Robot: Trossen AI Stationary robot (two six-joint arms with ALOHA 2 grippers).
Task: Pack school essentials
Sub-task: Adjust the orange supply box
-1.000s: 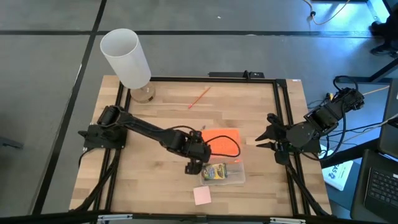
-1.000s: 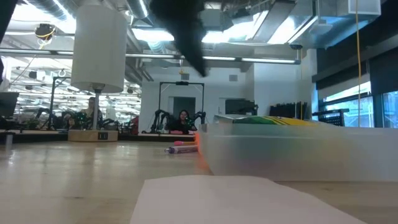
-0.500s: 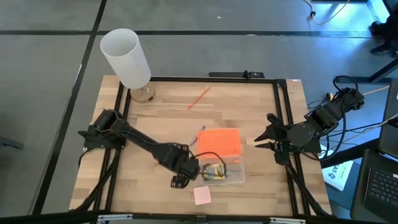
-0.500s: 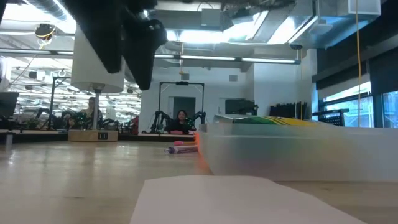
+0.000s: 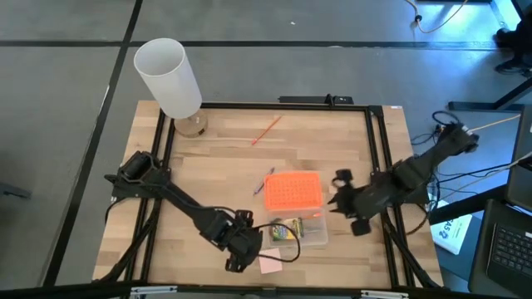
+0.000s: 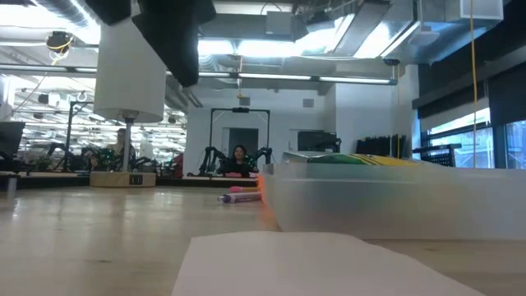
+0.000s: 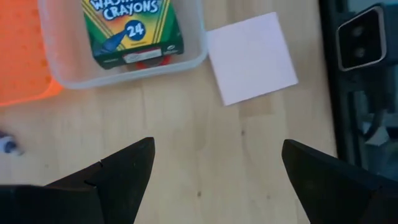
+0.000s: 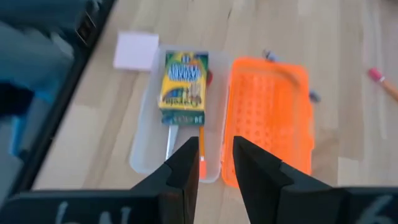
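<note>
Crayon box packed in the clear box, sticky-note pad loose on the wooden surface (image 5: 208,158).
The green-and-yellow crayon box (image 7: 132,28), printed "CRAYONS" and "24", lies in the clear plastic box (image 7: 193,59) beside its orange lid (image 5: 293,191). The pink sticky-note pad (image 7: 252,57) sits just outside it. The left gripper (image 5: 239,253) hovers near the pad, fingers (image 7: 112,177) released. The right gripper (image 5: 341,193) hangs by the lid, fingers (image 8: 180,169) narrowly apart, empty.
</note>
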